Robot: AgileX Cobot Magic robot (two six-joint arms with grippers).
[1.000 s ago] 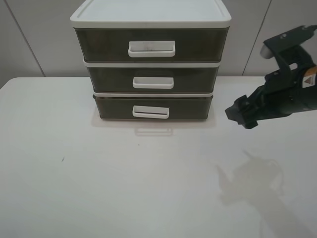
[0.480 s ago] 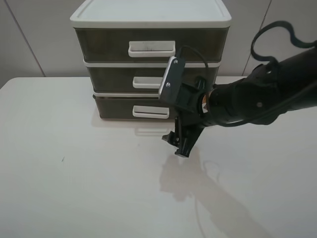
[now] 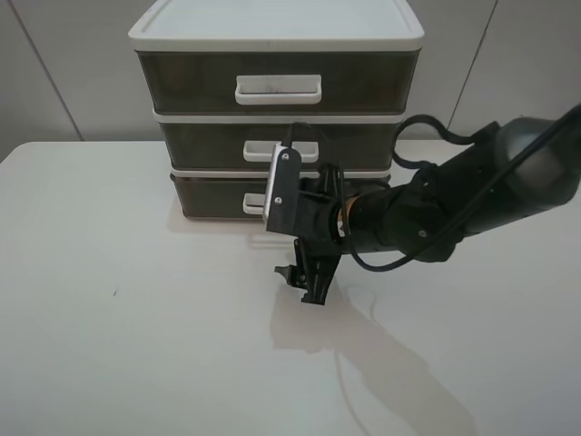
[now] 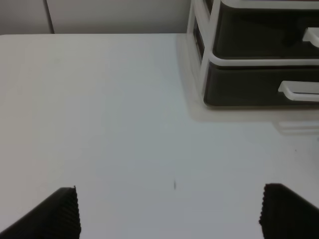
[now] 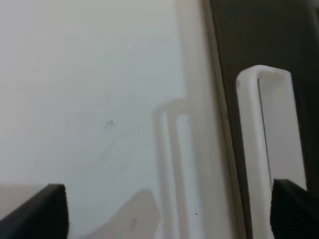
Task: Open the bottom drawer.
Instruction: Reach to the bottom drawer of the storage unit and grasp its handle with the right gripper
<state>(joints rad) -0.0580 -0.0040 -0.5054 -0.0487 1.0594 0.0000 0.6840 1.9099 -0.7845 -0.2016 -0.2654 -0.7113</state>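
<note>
- The left gripper [image 4: 169,216] shows only in its own wrist view, fingertips spread wide above the bare white desk [image 4: 99,124].
- A white-framed cabinet [image 3: 272,23] with three smoky brown drawers stands at the back centre of the desk.
- The bottom drawer [image 3: 207,200], lowest of the three, sits flush in the frame. Its white loop handle [image 3: 251,202] is partly hidden behind the right arm.
- The right gripper [image 3: 311,283] hangs just in front of that drawer, pointing down at the desk, fingers spread apart.
</note>
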